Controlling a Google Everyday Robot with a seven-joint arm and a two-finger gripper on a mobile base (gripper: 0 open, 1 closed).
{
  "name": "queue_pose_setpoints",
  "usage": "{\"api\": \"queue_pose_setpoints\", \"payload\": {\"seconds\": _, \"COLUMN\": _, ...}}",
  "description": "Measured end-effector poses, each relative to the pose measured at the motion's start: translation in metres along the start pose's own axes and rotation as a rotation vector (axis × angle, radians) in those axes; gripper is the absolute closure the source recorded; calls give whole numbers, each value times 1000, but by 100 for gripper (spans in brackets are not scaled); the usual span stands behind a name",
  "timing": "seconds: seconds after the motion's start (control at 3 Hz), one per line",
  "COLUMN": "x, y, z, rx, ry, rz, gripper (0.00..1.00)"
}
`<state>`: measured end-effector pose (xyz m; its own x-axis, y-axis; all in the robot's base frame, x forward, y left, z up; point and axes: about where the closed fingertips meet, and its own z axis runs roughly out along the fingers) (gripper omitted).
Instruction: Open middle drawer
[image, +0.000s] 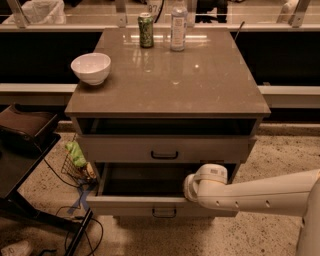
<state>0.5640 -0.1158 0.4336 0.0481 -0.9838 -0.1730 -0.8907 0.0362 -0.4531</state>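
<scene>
Speckled floor (282, 150) lies open right of the cabinet (165, 85); a wire basket (74, 171) and dark stand (20, 170) crowd its left. Your gripper (192, 187) sits at the pulled-out bottom drawer (130, 205)'s front rim, right of centre. You cannot tell its grip state, and the middle drawer (120, 148) lies just above, closed.

Office kitchenette: bowl (90, 67), can (146, 30), bottle (178, 25) on counter (200, 85).

The one camera looked down from high in front of the counter (200, 85), facing its front at middling range. The end effector (192, 186) lay low, right of centre, with the counter top above and behind it.
</scene>
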Motion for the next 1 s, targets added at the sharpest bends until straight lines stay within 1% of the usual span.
{"api": "queue_pose_setpoints", "payload": {"seconds": 0.33, "x": -3, "y": 6, "z": 3, "rx": -24, "ry": 6, "rz": -8, "gripper": 100}}
{"api": "queue_pose_setpoints", "payload": {"seconds": 0.67, "x": -4, "y": 23, "z": 3, "rx": -96, "ry": 38, "rz": -43, "gripper": 100}}
{"api": "queue_pose_setpoints", "payload": {"seconds": 1.0, "x": -3, "y": 31, "z": 1, "rx": -126, "ry": 54, "rz": -60, "gripper": 100}}
